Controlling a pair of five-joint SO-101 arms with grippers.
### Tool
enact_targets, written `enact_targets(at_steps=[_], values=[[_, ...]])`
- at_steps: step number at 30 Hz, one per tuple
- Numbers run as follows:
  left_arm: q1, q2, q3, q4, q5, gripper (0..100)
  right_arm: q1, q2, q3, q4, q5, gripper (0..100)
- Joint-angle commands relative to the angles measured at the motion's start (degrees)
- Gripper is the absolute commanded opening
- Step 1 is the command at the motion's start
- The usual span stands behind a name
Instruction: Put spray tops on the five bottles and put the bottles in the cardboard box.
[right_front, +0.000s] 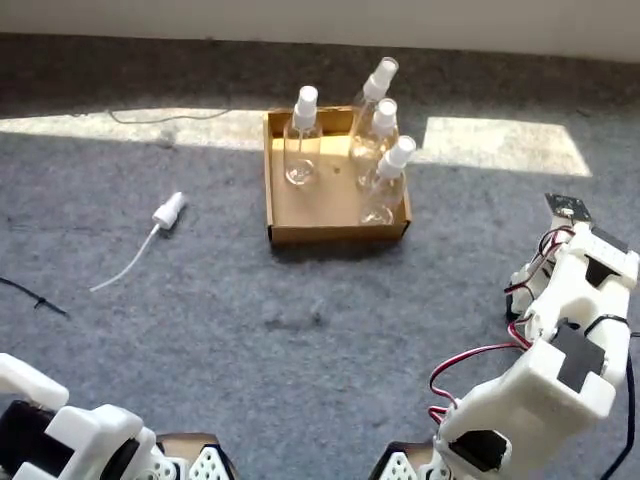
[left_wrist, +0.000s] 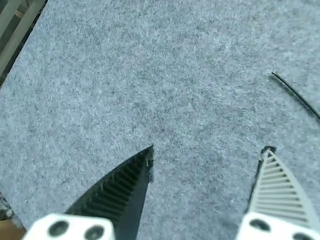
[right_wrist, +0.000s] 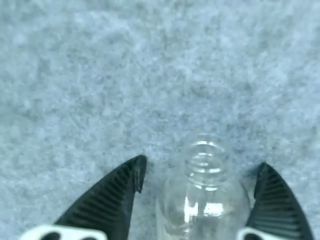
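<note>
— Nearest the lens on the right wrist, what do you see?
— Right gripper (right_wrist: 201, 164), its two black fingers (right_wrist: 117, 195) spread wide. An uncapped clear bottle (right_wrist: 200, 210) sits between them, threaded neck pointing away from the wrist, with the grey desk (right_wrist: 100, 75) beneath. I can't tell whether either finger touches it.
— And the left gripper (left_wrist: 209, 149)?
— Wide apart too, one finger black and one white, with grey desk between them. A thin black cable tie (left_wrist: 295, 95) lies just beyond the white finger.
— Where are the other bottles?
— From above, the cardboard box (right_front: 335, 235) sits toward the far middle of the desk. A single capped bottle (right_front: 300, 150) stands upright in its left side, and three capped bottles (right_front: 375, 140) are bunched in its right side, each with a white spray top on.
— Any top left out?
— One loose spray top (right_front: 168, 210) lies on the desk well left of the box, its thin dip tube trailing toward the near left.
— The arms?
— The white right arm (right_front: 550, 370) is at the near right and the left arm (right_front: 90, 440) in the near left corner, both well apart from the box.
</note>
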Motion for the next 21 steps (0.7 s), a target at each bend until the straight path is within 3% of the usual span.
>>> enact_targets(at_steps=[1, 21], values=[[0.2, -0.8, -0.5, 0.0, -0.4, 30, 0.9, -0.3, -2.4, 1.7, 2.2, 30.0], [0.0, -0.9, -0.4, 0.3, -0.4, 30, 0.7, -0.5, -6.6, 2.4, 4.0, 9.5]])
